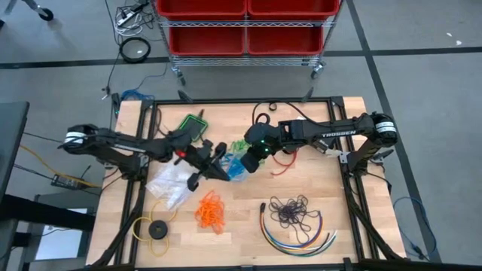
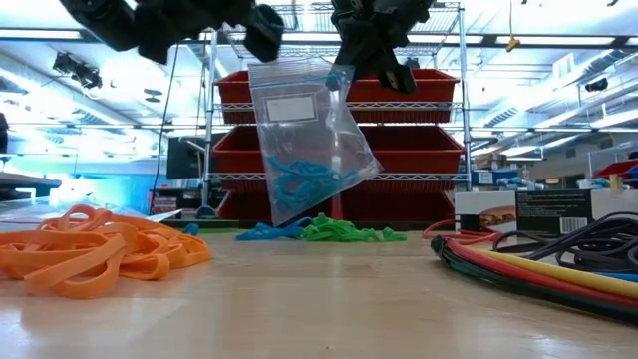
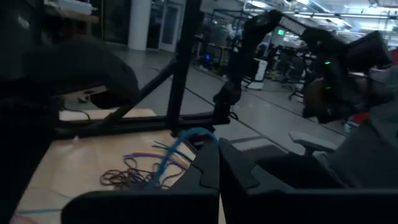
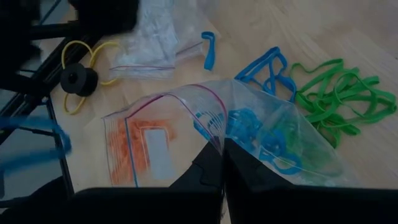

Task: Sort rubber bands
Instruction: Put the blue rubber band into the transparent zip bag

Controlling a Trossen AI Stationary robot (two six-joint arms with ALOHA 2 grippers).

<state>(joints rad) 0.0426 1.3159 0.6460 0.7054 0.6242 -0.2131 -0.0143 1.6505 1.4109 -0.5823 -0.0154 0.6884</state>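
Bag [image 2: 304, 140]: hangs above the table at frame centre, some blue bands [image 2: 299, 179] inside, so more can go in.
Right end effector [image 2: 384, 45]: pressed together, pinching the bag's top edge.
Left end effector [image 1: 215, 162]: pressed together beside the bag; it grips a blue band.
Table [image 1: 331, 188]: green bands [image 4: 336, 96] and loose blue bands [image 4: 264, 68] lie under the bag, orange bands [image 1: 211, 211] lower centre, purple bands [image 1: 290, 211] lower right.

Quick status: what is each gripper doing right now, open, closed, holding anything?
Left gripper: closed; it holds a blue band.
Right gripper: closed on the clear bag's rim, blue bands inside.
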